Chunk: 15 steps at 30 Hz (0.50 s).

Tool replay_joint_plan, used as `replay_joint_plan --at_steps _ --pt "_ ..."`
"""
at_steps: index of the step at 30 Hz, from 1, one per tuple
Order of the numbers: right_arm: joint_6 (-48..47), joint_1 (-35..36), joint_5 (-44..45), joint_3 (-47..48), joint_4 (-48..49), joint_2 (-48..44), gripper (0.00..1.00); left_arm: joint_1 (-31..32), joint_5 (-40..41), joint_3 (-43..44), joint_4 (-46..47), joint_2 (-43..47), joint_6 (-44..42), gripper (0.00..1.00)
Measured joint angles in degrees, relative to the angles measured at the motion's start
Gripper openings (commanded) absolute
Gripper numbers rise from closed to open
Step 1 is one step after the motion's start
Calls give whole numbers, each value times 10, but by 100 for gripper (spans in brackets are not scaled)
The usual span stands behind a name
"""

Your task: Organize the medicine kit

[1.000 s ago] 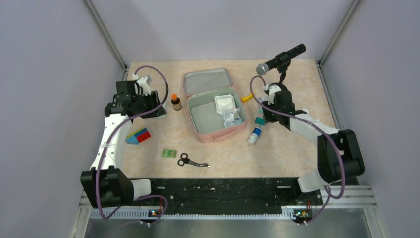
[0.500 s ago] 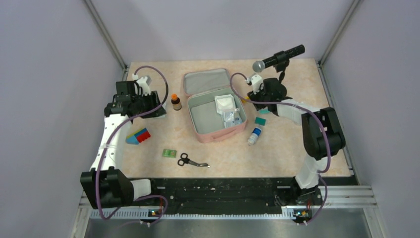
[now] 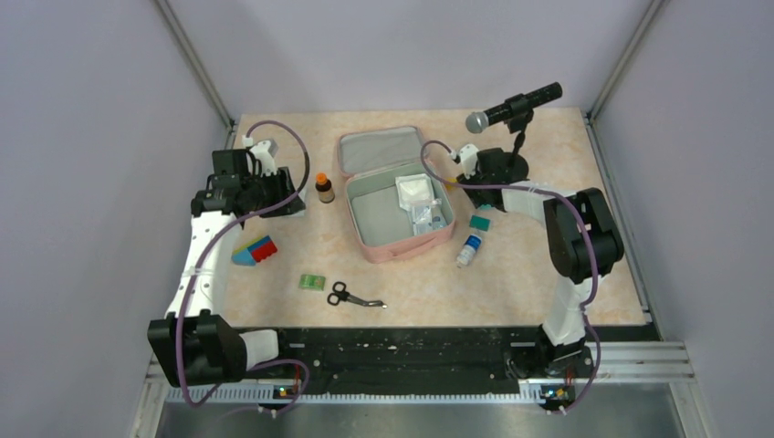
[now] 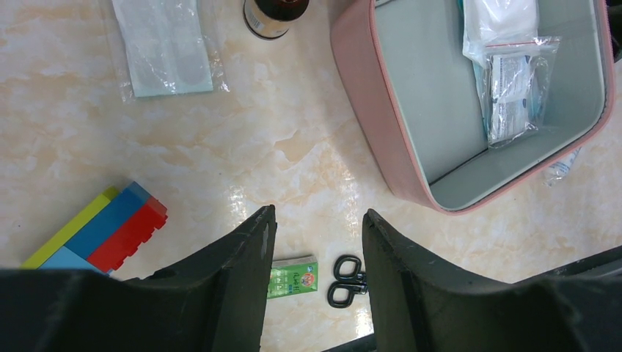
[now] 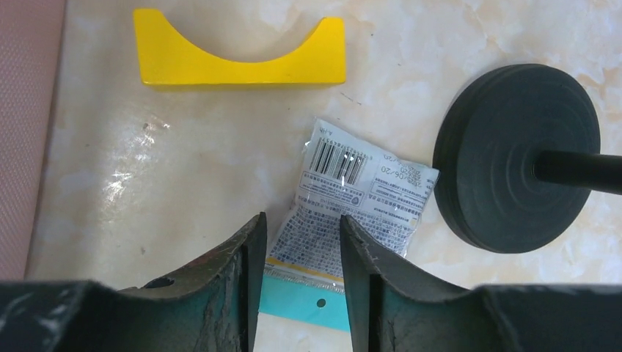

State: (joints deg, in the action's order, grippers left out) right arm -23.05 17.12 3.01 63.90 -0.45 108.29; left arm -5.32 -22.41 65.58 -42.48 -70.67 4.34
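The medicine kit (image 3: 398, 239) is a pink case lying open mid-table, lid (image 3: 383, 150) tipped back. Clear packets (image 3: 422, 204) fill its right side, and the left of the grey-green lining is bare. My left gripper (image 3: 290, 203) hovers open to the left of the kit (image 4: 364, 110), with nothing between its fingers (image 4: 248, 242). My right gripper (image 3: 473, 178) is low to the right of the kit, beside the microphone stand. Its jaws are open (image 5: 297, 220) on either side of a printed sachet (image 5: 359, 194) with a teal header, which lies flat on the table.
A brown bottle (image 3: 324, 189) and a flat clear packet (image 4: 165, 48) lie left of the kit. Toy blocks (image 3: 256, 250), a green sachet (image 3: 313, 282) and scissors (image 3: 351, 296) are nearer. A teal box (image 3: 480, 222) and white bottle (image 3: 470, 248) are right. Yellow arch block (image 5: 238, 55), microphone base (image 5: 517, 147).
My right arm has moved from beside the teal box back and left toward the kit, and now sits over the printed sachet. The left arm has not moved.
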Motion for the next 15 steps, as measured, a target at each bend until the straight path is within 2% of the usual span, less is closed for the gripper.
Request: replay_joint_plan --at_steps 3,7,10,15 --pt "1 0 5 1 -7 0 26 -1 0 0 0 0 0 52" --pt "1 0 17 3 -15 -1 15 -2 -2 0 0 0 0 52" --pt "0 0 17 -2 -26 -10 0 -2 -5 0 1 0 0 52" --pt "-3 2 -10 -53 -87 -85 0 -2 -7 0 5 0 0 52"
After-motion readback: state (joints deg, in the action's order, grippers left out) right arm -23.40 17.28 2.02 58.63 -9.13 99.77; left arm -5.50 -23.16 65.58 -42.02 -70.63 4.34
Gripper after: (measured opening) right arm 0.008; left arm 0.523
